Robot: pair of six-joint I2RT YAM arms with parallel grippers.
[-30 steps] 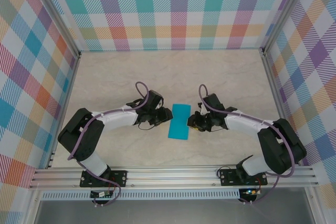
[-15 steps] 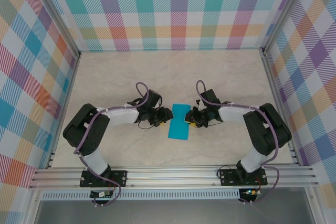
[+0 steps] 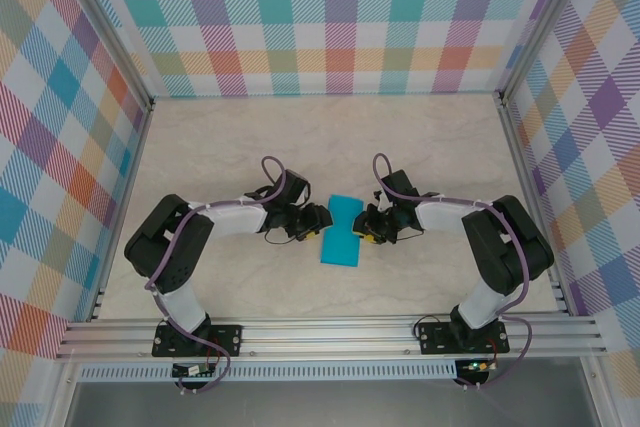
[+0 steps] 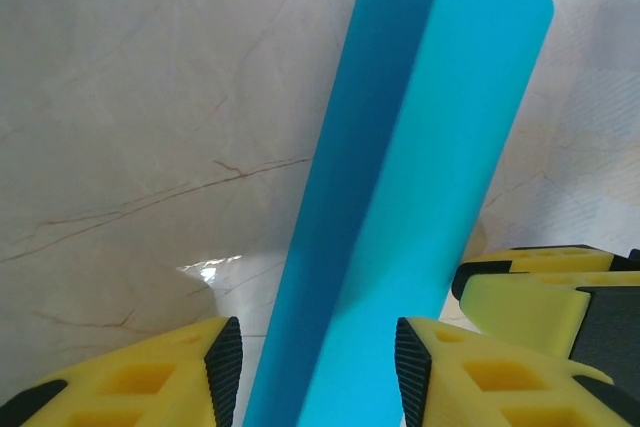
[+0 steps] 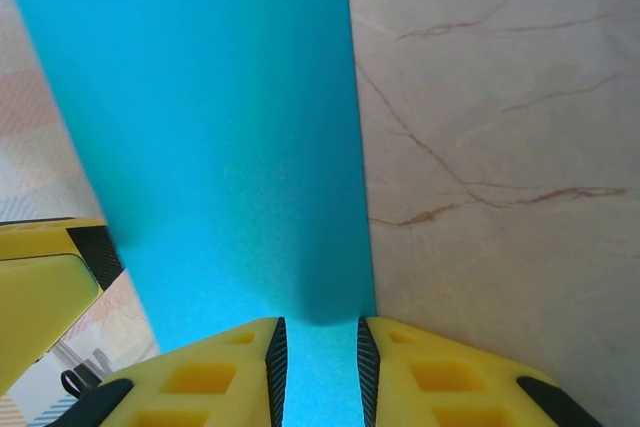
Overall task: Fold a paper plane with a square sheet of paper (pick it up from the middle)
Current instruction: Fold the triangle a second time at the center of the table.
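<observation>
Marble-look tabletop [image 3: 230, 137] sits inside bright checked walls [image 3: 330, 27], and the teal paper [image 3: 341, 231] lies near its middle as a narrow folded strip, long side running away from the arm bases. The left tool [image 3: 318, 219] meets the strip from one side and the right tool [image 3: 366, 230] from the other, both low and close. In the right wrist view the jaws are narrow, with the paper running straight into the slit; it is not pinched there. In the left wrist view the jaws stand about half apart with the strip in the gap, and I cannot tell whether the pads press it.

The step appears to be forming a lengthwise fold. Doing it well means keeping the long edges lined up and the paper steady while the other tool works the crease. Open tabletop surrounds the strip, and the walls and near rail [image 3: 330, 332] are well apart from it.
</observation>
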